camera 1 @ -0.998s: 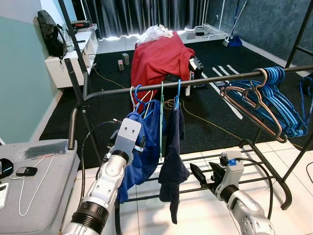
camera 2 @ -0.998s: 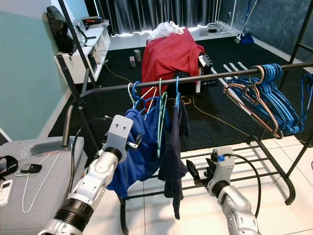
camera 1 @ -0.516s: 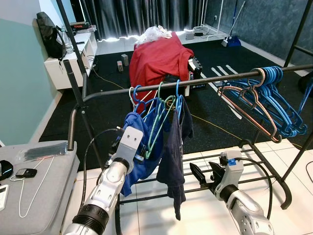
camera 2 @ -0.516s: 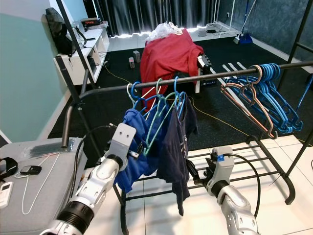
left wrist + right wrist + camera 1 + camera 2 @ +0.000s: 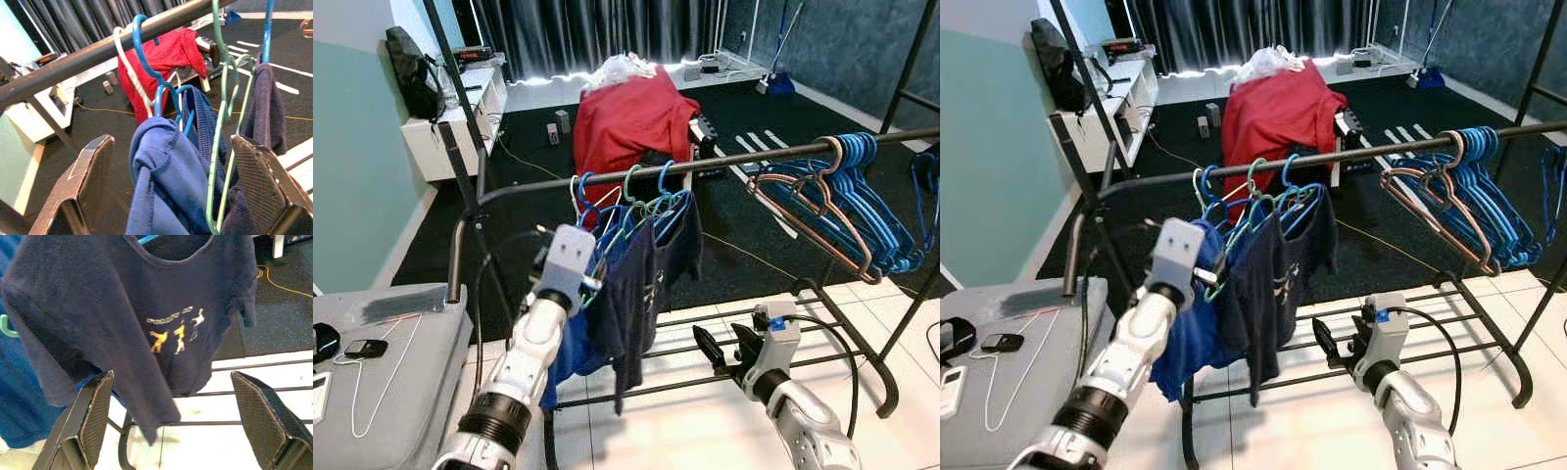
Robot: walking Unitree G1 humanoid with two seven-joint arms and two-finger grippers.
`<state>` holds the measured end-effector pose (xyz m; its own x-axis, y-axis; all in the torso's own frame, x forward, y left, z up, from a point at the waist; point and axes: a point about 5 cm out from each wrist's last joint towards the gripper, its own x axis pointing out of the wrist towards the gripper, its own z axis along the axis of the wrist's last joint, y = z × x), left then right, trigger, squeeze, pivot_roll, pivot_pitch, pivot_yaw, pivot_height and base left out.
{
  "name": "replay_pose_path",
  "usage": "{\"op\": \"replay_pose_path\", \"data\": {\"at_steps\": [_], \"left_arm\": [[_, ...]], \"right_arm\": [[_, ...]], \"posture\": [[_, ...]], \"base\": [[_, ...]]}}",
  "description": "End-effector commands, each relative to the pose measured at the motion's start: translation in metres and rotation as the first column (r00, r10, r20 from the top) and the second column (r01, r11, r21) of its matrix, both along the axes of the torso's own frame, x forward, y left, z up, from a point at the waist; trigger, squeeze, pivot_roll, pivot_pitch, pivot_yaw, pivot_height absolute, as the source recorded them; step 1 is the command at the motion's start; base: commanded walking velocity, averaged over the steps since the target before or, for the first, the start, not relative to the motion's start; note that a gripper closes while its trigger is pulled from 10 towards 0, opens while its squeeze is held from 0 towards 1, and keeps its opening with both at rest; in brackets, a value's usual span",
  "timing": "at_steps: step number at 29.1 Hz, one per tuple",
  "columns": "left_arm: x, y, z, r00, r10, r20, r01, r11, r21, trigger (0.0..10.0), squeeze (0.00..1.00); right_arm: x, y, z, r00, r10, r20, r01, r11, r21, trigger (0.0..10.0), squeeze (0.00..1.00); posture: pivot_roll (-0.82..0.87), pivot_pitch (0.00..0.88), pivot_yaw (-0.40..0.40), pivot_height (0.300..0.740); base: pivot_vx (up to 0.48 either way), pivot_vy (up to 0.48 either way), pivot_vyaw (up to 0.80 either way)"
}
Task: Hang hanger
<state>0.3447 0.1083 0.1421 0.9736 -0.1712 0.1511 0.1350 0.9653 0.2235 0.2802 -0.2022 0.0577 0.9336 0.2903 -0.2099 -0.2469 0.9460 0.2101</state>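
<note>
I have the left pincer [image 5: 168, 191] raised to the rail [image 5: 705, 162] of the clothes rack, near its left end, its two fingers [image 5: 80, 183] spread wide and gripping nothing; between them in the wrist view hangs the blue garment [image 5: 166, 181] on a blue hanger [image 5: 151, 68] hooked over the rail, with a white hanger [image 5: 128, 68] just beside it; the green hanger [image 5: 222, 112] hangs from the same rail next to the blue one, its lower loop close to one finger, though I cannot tell whether it touches; a navy T-shirt [image 5: 641, 294] with a small yellow print hangs on another blue hanger [image 5: 668, 191] to the right of that cluster, tilted so its front faces my right arm; the right pincer [image 5: 173, 426] sits low in front of the rack, fingers [image 5: 257, 416] wide apart and empty, pointed at the navy T-shirt from below; farther along the rail toward its right end I see a bunch of bare blue hangers [image 5: 867, 201] with a brown hanger [image 5: 813, 220] on their near side; beyond the rack a red cloth [image 5: 631, 117] is draped over something on the dark floor [image 5: 754, 235]; at my left sits a grey surface [image 5: 382, 382] with a white cable and small devices on it.
</note>
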Motion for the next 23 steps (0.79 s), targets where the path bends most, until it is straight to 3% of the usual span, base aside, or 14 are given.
{"op": "replay_pose_path", "data": {"at_steps": [1,6,7,12,20,21,23], "left_arm": [[0.003,0.011,0.002,0.999,0.034,0.008,-0.034,0.999,0.011,10.0,0.0],[0.006,0.019,-0.01,0.998,0.043,-0.037,-0.041,0.998,0.051,10.0,0.0],[0.007,0.023,-0.022,0.995,0.051,-0.09,-0.043,0.996,0.082,10.0,0.0],[0.008,0.037,-0.047,0.972,0.11,-0.209,-0.087,0.99,0.114,10.0,0.0],[0.005,0.041,-0.063,0.946,0.114,-0.305,-0.102,0.993,0.054,10.0,0.0],[0.003,0.039,-0.064,0.947,0.094,-0.308,-0.089,0.996,0.03,0.0,0.0],[0.003,0.038,-0.064,0.95,0.077,-0.302,-0.076,0.997,0.017,0.0,0.0]], "right_arm": [[0.0,0.004,-0.001,1.0,0.009,0.001,-0.009,1.0,0.001,10.0,0.0],[-0.001,0.005,-0.002,1.0,0.011,-0.001,-0.011,1.0,0.001,10.0,0.0],[-0.001,0.005,-0.002,1.0,0.01,-0.001,-0.01,1.0,0.002,10.0,0.0],[-0.001,0.006,-0.002,1.0,0.004,0.003,-0.004,1.0,0.006,10.0,0.0],[-0.002,0.005,-0.002,1.0,-0.004,0.007,0.004,1.0,0.008,10.0,0.0],[-0.002,0.005,-0.001,1.0,-0.006,0.007,0.006,1.0,0.009,10.0,0.0],[-0.002,0.005,-0.001,1.0,-0.008,0.007,0.008,1.0,0.009,10.0,0.0]], "posture": [[-0.14,0.0,0.064,0.74],[-0.15,0.0,0.069,0.74],[-0.15,0.0,0.075,0.74],[-0.16,0.0,0.081,0.74],[-0.18,0.0,0.086,0.74],[-0.17,0.0,0.086,0.74],[-0.17,0.0,0.085,0.74]], "base": [[0.0,0.0,0.0],[0.0,0.0,0.0],[0.0,0.0,0.0],[0.0,0.0,0.0],[0.0,0.0,0.0],[0.0,0.0,0.0],[0.0,0.0,0.0]]}}
